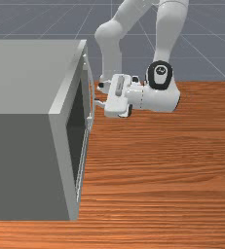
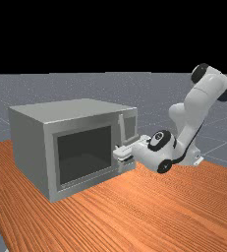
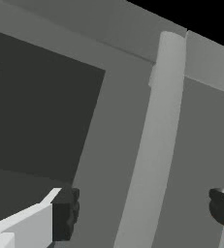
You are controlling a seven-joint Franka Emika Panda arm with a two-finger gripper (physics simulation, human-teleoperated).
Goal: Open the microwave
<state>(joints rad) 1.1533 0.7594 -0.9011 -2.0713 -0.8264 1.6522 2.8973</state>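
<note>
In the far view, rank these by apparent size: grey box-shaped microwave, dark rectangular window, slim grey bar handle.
1. Grey box-shaped microwave, largest by far
2. Dark rectangular window
3. Slim grey bar handle, smallest, going by the part that shows

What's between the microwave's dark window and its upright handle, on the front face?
In the wrist view, only a bare strip of grey front lies between the window and the handle.

Microwave's [image 2: 29,142] grey w/ dk window [image 2: 85,155], arm [image 2: 197,104] wht/blk, tbl [image 2: 134,211] streaky orange-brn.
</note>
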